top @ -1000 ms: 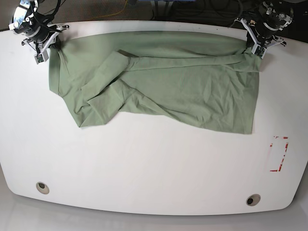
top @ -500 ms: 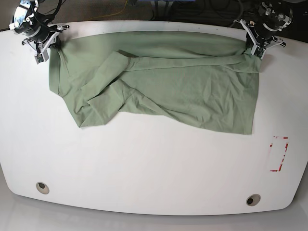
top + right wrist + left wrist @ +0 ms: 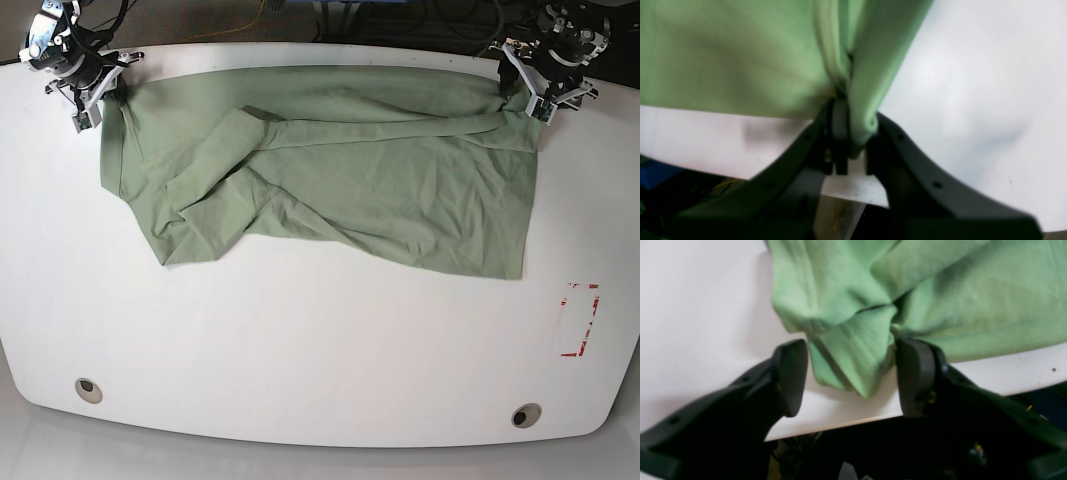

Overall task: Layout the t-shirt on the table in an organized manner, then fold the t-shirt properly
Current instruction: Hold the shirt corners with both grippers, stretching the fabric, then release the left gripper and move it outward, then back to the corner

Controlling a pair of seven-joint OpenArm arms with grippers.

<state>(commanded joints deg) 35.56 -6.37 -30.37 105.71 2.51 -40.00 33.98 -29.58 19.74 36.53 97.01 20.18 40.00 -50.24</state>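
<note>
Green t-shirt lies spread across the table's far half. Right gripper pinches its far-left corner for tension; left gripper straddles the far-right corner, jaws released.

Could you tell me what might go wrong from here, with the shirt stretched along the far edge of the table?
The left gripper is open around a shirt corner; that corner could slip away. The right gripper pinches only a thin bunched fold, which may pull out. A sleeve lies folded over the body, so folding now could trap that crease.
</note>
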